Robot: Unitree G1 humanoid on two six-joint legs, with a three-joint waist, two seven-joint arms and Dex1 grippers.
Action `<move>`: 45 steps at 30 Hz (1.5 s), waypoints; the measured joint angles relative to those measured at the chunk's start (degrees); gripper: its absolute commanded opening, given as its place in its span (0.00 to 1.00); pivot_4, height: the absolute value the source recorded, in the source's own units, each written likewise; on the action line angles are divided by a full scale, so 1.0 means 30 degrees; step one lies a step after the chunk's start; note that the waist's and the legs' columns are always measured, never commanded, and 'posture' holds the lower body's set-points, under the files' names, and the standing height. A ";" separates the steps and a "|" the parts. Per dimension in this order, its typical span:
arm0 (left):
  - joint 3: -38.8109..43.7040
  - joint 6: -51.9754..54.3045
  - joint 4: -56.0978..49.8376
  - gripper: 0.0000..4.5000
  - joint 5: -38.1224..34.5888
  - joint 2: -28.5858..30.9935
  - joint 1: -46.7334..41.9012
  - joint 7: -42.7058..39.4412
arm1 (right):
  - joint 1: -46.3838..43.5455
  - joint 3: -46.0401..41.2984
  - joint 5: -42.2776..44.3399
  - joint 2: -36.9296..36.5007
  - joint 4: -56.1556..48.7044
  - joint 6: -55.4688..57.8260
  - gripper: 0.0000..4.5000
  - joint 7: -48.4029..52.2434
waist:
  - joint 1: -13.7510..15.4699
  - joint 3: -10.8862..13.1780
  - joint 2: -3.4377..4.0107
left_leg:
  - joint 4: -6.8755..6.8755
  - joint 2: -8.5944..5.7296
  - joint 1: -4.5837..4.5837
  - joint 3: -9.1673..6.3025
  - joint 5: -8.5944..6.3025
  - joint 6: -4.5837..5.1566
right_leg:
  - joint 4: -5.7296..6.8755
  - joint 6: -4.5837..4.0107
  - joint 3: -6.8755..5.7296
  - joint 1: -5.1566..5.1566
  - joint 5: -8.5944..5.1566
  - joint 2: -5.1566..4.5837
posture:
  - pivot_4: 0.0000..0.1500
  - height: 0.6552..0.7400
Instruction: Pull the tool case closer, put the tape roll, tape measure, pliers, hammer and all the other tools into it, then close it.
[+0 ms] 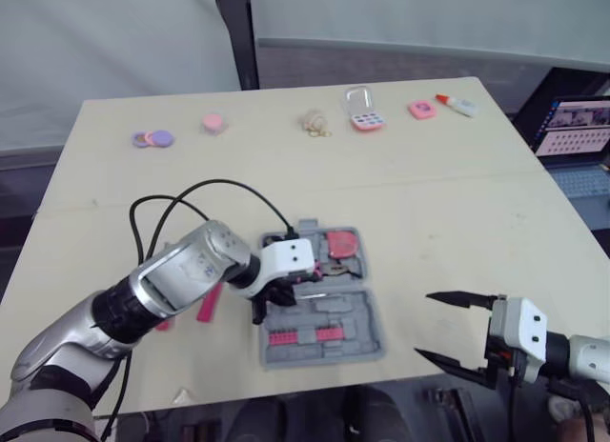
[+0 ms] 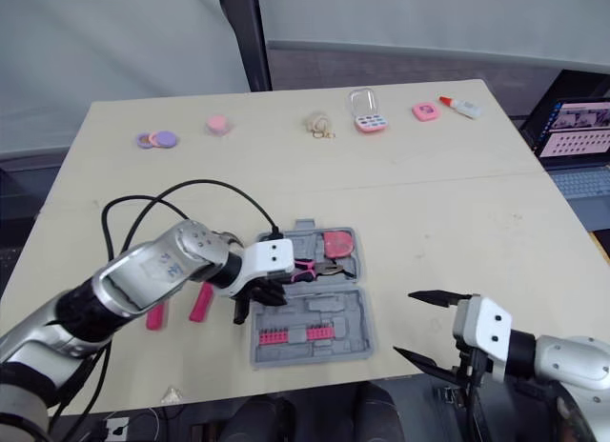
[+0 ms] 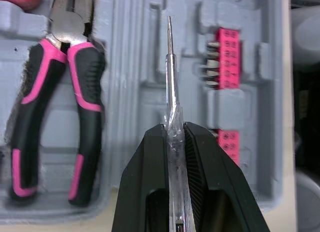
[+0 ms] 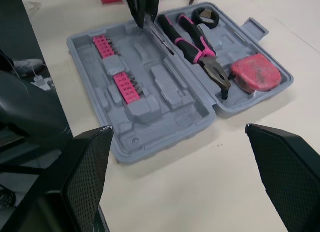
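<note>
The grey tool case point(image 1: 376, 320) lies open near the table's front edge. In it are pink-and-black pliers point(image 3: 50, 92), a red tape measure point(image 4: 252, 74), a black tape roll point(image 4: 206, 17) and pink bit strips point(image 4: 127, 87). My left gripper point(image 3: 173, 132) hovers over the case's left side, shut on a clear-handled screwdriver point(image 3: 171, 77) whose tip points across the moulded tray. My right gripper point(image 1: 424, 325) stands open and holds nothing, at the front edge to the right of the case.
Two pink-handled tools point(image 2: 200, 301) lie on the table left of the case, by my left arm. A black cable point(image 1: 191, 199) loops above it. Small items line the far edge: discs point(image 1: 152, 138), a pink box point(image 1: 366, 113), a glue tube point(image 1: 459, 104). A laptop point(image 1: 577, 128) sits right.
</note>
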 measured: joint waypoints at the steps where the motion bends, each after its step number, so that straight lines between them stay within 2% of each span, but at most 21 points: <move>1: -0.0237 0.0079 0.0185 0.02 0.0145 -0.0121 -0.0129 0.0057 | 0.0027 0.0005 -0.0111 -0.0005 0.0091 -0.0119 1.00 0.0040 | -0.0002 0.0000 0.0000 | 0.0001 0.0000 0.0000 -0.0002 0.0000 0.0001 | 0.0001 0.0000 -0.0001 0.0000 0.0000 0.0000 | 1.00 1.00; 22: -0.2890 -0.0081 0.2834 0.02 0.2039 -0.2796 -0.2217 -0.0181 | 0.0670 0.0001 -0.0606 -0.0005 0.0036 -0.0396 1.00 0.0137 | 0.0059 0.0000 -0.0001 | 0.0016 -0.0005 -0.0006 -0.0008 0.0003 0.0006 | 0.0006 0.0004 -0.0002 0.0005 0.0002 0.0000 | 1.00 1.00; 45: -0.3546 -0.0169 0.4271 0.02 0.2591 -0.4012 -0.2930 -0.0768 | 0.1358 -0.0153 -0.0601 -0.0003 -0.0751 -0.0091 1.00 -0.0186 | 0.0049 0.0000 -0.0001 | 0.0019 -0.0005 -0.0006 -0.0008 0.0004 0.0008 | 0.0010 0.0005 -0.0002 0.0004 0.0003 0.0000 | 1.00 1.00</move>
